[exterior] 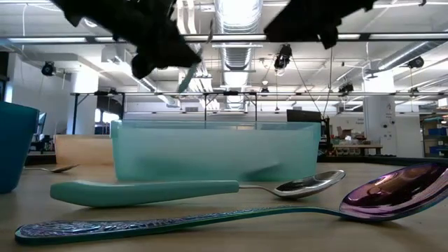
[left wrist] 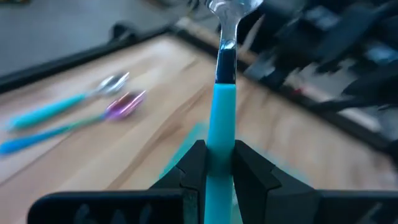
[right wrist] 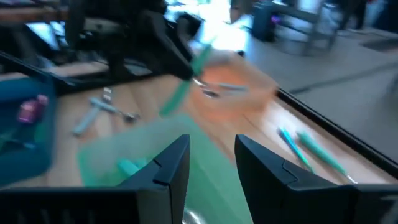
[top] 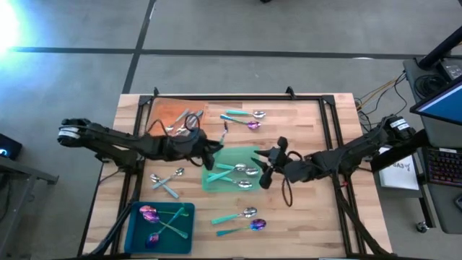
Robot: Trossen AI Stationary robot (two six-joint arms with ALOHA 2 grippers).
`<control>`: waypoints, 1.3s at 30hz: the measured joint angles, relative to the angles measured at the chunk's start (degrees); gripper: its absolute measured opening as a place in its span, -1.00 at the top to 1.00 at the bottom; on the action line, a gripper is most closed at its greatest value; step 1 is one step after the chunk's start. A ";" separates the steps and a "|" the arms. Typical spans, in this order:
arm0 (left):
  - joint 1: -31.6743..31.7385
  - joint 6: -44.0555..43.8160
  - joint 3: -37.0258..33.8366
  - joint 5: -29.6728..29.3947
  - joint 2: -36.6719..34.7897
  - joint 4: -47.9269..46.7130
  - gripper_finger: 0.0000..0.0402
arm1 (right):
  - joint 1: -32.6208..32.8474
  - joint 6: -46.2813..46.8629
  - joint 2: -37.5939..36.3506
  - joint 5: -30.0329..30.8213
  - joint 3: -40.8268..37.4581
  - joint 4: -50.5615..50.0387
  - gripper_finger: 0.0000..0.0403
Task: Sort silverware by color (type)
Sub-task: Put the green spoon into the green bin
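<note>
Over the middle of the wooden table (top: 310, 119), the left gripper (top: 210, 154) pinches a teal-handled spoon (left wrist: 222, 93) by the handle, its fingers (left wrist: 194, 167) closed tight on either side of the plastic. The spoon's long axis runs straight out from the gripper, silver bowl at the far end, and from the table-level camera it hangs tilted in the air above the trays rather than resting on anything. Directly beneath and just to the right of it lies the green tray (top: 216, 183), where several matching silver-headed, teal-handled spoons (top: 242, 170) already lie roughly crosswise. That is the relation that matters: the tray's near edge sits right at the gripper's tip, but the spoon goes first to the right gripper, which is to close on it before the left lets go and then release it.

The right gripper (top: 266, 170) hovers over the opposite side of the same tray, fingers (right wrist: 171, 163) parted and holding nothing; it is as near the tray as the left, and the two could crowd each other there.

Elsewhere, the sorting is partly done. The orange tray (top: 164, 110) at the back left holds what look like all-silver pieces, though the overhead view is too coarse to be sure. The blue tray (top: 137, 238) at the front left holds purple-headed spoons (top: 149, 214). Loose pairs (top: 166, 180) remain on the wood at the back (top: 245, 119), at the front (top: 245, 219), and beside the left arm.
</note>
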 joint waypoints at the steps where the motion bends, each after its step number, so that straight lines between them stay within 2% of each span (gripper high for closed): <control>1: -0.66 1.10 0.03 0.03 1.17 3.40 0.83 | -0.75 -0.94 0.00 -2.48 0.00 1.73 0.41; 6: -3.68 6.91 1.22 -0.02 7.82 20.27 0.83 | -4.68 -2.17 0.00 -14.77 -0.03 5.58 0.29; 11: -4.19 10.93 4.02 -0.28 14.36 31.15 0.83 | -6.38 -2.18 0.00 -17.83 -0.09 5.55 0.19; 21: -4.36 14.45 12.73 0.96 24.46 34.70 0.83 | -6.76 -2.24 0.00 -17.89 -0.15 4.30 0.26; 27: -4.36 15.67 12.24 1.04 23.35 35.24 0.83 | -6.80 -2.20 0.00 -17.61 -0.13 3.16 0.39; 33: -4.42 15.79 11.94 0.42 23.27 34.99 0.83 | -7.30 -1.58 -0.03 -17.50 0.13 2.59 0.65; 39: -4.45 15.88 11.90 0.63 23.23 34.54 0.79 | -7.37 -2.03 -0.04 -17.54 0.13 2.22 0.67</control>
